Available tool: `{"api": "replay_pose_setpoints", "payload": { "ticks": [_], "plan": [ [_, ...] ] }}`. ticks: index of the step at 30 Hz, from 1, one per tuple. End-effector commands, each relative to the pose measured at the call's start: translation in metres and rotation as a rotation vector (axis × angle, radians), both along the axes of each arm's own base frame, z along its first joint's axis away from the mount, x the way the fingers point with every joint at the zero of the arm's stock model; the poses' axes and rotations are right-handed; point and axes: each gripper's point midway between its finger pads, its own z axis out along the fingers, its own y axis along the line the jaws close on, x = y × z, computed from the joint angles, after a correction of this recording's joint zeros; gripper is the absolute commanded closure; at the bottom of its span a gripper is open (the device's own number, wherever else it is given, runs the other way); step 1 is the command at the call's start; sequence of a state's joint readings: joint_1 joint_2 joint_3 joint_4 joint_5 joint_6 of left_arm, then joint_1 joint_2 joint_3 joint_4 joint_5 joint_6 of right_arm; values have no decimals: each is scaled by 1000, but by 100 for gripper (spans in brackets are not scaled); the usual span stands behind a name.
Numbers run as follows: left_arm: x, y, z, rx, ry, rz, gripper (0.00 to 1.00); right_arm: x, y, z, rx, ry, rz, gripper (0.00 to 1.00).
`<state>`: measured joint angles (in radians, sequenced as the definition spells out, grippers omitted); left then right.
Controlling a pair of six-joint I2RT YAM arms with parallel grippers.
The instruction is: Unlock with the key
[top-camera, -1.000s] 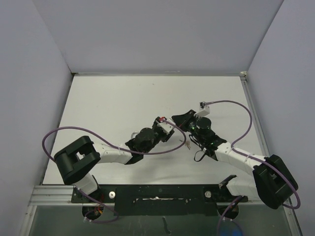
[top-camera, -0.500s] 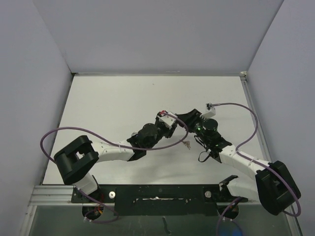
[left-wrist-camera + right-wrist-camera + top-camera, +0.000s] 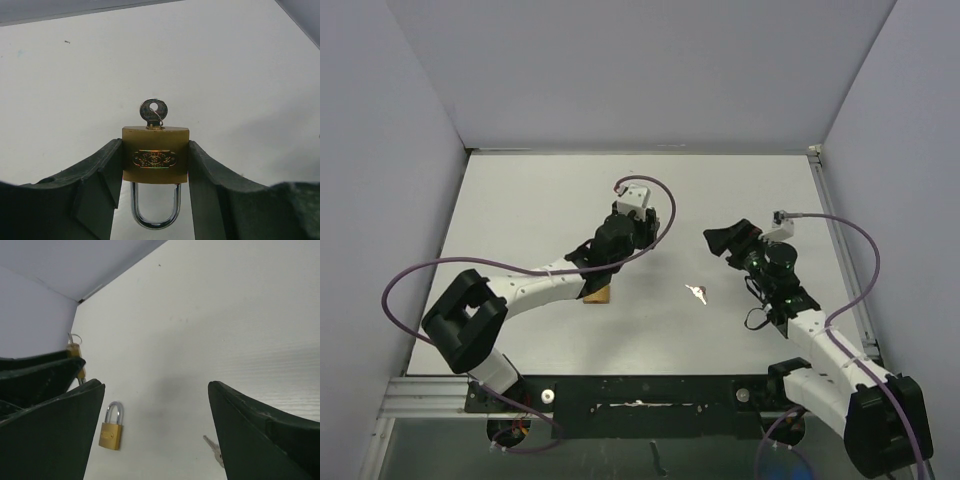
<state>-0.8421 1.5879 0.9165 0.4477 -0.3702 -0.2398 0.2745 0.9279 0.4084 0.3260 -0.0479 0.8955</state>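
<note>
My left gripper (image 3: 155,148) is shut on a brass padlock (image 3: 155,155), one finger on each side of its body. A key (image 3: 153,112) stands in the keyhole on the padlock's far side, and its steel shackle (image 3: 154,212) points back toward the camera. From above, the left wrist (image 3: 618,232) hides this grip. My right gripper (image 3: 723,240) hangs open and empty to the right, apart from the left arm. Between its fingers (image 3: 156,385) I see the table with another padlock and a loose key on it.
A second brass padlock (image 3: 598,295) (image 3: 111,428) lies flat on the table by the left forearm. A loose key (image 3: 697,293) (image 3: 215,450) lies between the arms. Purple cables loop beside both arms. Walls close the table (image 3: 540,200) on three sides.
The right gripper has opened and drawn back to the right. The left arm has swung toward the far left with its padlock, uncovering the second padlock on the table.
</note>
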Motion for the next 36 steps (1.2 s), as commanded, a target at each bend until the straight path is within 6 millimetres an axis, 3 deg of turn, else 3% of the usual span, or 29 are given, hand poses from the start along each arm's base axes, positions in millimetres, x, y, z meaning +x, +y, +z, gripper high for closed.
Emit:
{"api": "replay_pose_setpoints", "payload": {
  "ticks": [1,9,16,24,36],
  "plan": [
    [10,-5,74,-206,-9,69,100,-7,22,-14,-79,2,168,12],
    [10,-11,73,-258,46,78,100,-13,63,-1,-79,-121,336,9],
    [9,-17,68,-325,93,76,100,-17,87,9,-13,-215,449,7],
    [8,-22,67,-384,121,59,100,-18,106,6,22,-246,525,6],
    [-3,-29,64,-414,155,-2,100,-11,118,6,18,-257,564,5]
  ]
}}
